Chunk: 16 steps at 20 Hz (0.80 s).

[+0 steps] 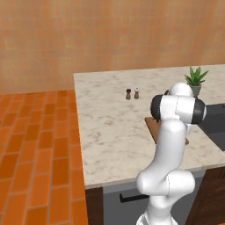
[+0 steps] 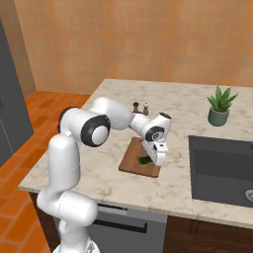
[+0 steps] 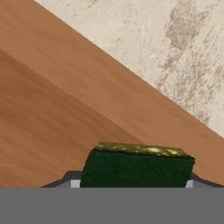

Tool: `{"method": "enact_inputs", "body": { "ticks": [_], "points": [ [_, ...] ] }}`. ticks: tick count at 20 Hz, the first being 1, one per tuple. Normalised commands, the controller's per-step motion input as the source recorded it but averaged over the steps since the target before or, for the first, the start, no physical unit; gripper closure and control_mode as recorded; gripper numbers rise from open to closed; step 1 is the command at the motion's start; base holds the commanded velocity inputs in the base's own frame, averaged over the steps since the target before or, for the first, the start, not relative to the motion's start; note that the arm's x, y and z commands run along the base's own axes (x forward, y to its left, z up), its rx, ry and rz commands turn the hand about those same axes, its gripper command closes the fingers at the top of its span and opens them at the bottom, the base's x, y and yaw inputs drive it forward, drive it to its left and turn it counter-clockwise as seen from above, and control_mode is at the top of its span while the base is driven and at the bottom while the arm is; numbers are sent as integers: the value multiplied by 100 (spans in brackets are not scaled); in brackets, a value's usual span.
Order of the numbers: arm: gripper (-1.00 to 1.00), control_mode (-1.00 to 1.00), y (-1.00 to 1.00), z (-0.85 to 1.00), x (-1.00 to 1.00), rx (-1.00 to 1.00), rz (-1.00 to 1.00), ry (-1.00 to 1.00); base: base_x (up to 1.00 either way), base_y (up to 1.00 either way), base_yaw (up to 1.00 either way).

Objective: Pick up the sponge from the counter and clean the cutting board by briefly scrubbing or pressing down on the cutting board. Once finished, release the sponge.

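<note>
At the near edge of the desk [image 2: 99, 173], the pincer [image 2: 149, 159] is seen lowered over the cutting board [image 2: 129, 160], with the sponge [image 3: 136, 168] pinched between its two tips. In the hand view the sponge is held just above the wood grain, green layer facing the camera and a yellow strip along its far edge; whether it actually touches the board cannot be told. The sponge is judged to be light, soft and compressible, so it should give under pressure and be in little danger of slipping or breaking; it is best gripped across its short sides, as appears to be done here. The board is judged stiff and flat, likely to stay put under a brief press. Beyond the board, two small shakers [image 2: 141, 107] are set close together, well apart from the working area. To the right, a dark sink [image 2: 222, 170] is sunk into the desk, and farther back a potted plant [image 2: 220, 106] is placed near it. Nothing is seen standing between the pincer and the board.
</note>
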Motion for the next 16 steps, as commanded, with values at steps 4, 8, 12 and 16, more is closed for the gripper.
{"method": "enact_inputs", "body": {
  "ticks": [4,8,12,16],
  "points": [
    [100,-100,84,-17,9,0,0,0,0,0,0],
    [100,-100,100,-1,18,-1,0,0,0,0,0],
    [100,-100,78,-8,15,0,0,1,0,0,0],
    [100,-100,3,0,43,0,-1,0,0,0,0]
  ]
}}
